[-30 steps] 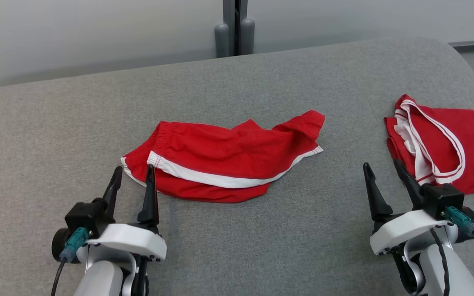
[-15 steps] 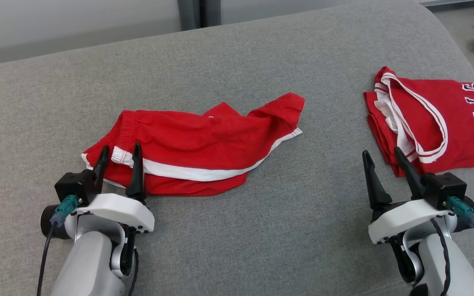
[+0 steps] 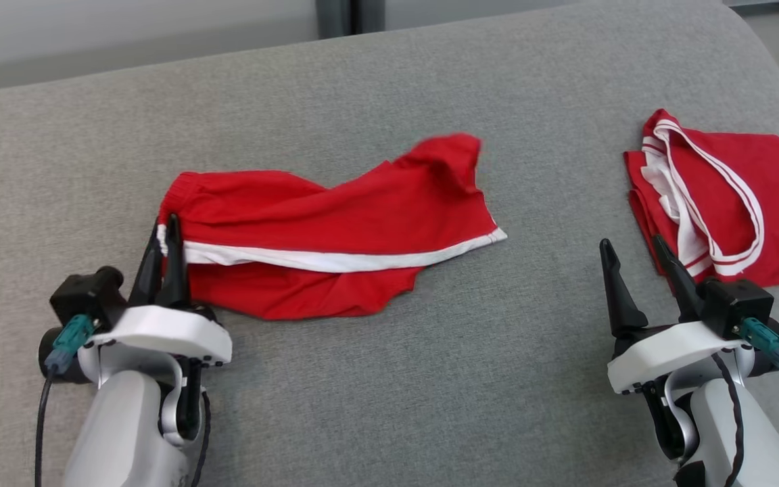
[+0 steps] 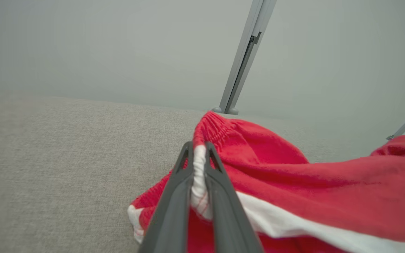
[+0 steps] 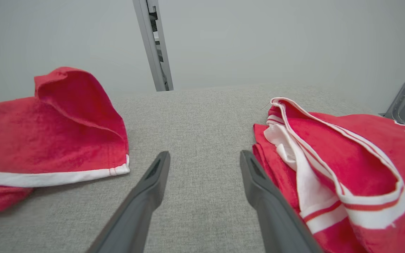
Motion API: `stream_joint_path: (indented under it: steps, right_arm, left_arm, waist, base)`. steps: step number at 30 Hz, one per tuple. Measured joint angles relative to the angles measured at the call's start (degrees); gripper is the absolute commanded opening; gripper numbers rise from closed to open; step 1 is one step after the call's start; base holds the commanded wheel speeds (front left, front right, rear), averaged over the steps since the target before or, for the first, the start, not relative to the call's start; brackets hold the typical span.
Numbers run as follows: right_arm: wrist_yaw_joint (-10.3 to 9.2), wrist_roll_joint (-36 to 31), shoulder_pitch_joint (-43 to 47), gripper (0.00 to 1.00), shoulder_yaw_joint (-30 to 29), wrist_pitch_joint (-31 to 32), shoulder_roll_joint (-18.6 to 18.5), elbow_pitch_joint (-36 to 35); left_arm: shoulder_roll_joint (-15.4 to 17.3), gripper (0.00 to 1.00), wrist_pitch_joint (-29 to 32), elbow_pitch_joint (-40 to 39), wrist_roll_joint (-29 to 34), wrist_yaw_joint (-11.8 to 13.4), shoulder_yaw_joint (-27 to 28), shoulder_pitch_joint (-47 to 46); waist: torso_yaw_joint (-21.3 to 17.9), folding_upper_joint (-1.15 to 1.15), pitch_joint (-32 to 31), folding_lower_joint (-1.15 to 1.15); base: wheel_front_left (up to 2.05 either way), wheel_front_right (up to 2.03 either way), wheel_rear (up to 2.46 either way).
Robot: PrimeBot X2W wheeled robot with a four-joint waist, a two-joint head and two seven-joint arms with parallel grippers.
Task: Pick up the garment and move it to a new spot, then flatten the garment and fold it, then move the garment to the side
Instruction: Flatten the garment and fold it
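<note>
The red shorts (image 3: 335, 230) lie across the middle of the grey, cloth-covered desk (image 3: 362, 88), with the gathered waistband to the robot's left and the legs running off to its right. A white stripe runs along their length, and a lower layer of red cloth shows beneath it on the near side. The left end effector (image 3: 165, 226) is closed on the shorts at the waistband end. In the left wrist view its two dark fingers are pressed almost together, with a bunched fold of the white stripe pinched between them just below the elastic. The cloth there is drawn up slightly off the desk. The far leg rises in a soft peak; it is blurred in the head view, and the right wrist view shows its hem curled upward with the white trim at the lower corner. The right end effector (image 3: 631, 242) has its fingers spread wide and holds nothing. It sits low over bare desk, well apart from the shorts and just beside the near left corner of a red jersey (image 3: 734, 203). That jersey, with white and red banded trim and dark lettering at its right edge, lies folded at the desk's right side. A grey post (image 3: 339, 10) stands behind the desk's far edge against a pale wall.
</note>
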Motion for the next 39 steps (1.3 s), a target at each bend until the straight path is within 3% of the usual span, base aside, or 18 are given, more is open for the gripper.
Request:
stream_joint_path:
  steps: [17,19,20,25,39]
  right_arm:
    - [0.0,0.9,4.3,1.0,1.2,0.0,0.1,2.4]
    - [0.0,1.2,5.1,1.0,1.4,0.0,0.1,2.5]
    - [0.0,1.3,5.5,1.0,1.6,0.0,0.1,2.5]
    - [0.0,1.6,7.6,1.0,2.1,0.0,0.1,2.3]
    - [0.0,2.6,10.5,1.0,3.2,0.0,0.1,-1.4]
  left_arm:
    - [0.0,0.0,0.0,-1.7,-0.1,1.8,1.1,14.9]
    - [0.0,0.49,0.0,-1.5,0.4,1.9,1.2,16.3]
    - [0.0,1.0,0.0,-1.6,0.5,2.4,1.3,17.0]
    - [0.0,1.0,0.0,-3.6,2.1,3.8,2.9,20.3]
    - [0.0,1.0,0.0,-10.7,4.4,4.3,3.4,25.0]
  waist:
    - [3.1,0.0,-8.4,0.0]
    - [3.2,0.0,-9.7,0.0]
    - [3.3,0.0,-10.4,0.0]
    - [3.1,0.0,-13.4,0.0]
    - [3.5,0.0,-15.3,0.0]
  base:
    - [0.0,0.0,0.0]
    - [0.0,0.0,0.0]
    - [0.0,0.0,0.0]
    - [0.0,0.0,0.0]
    - [0.0,0.0,0.0]
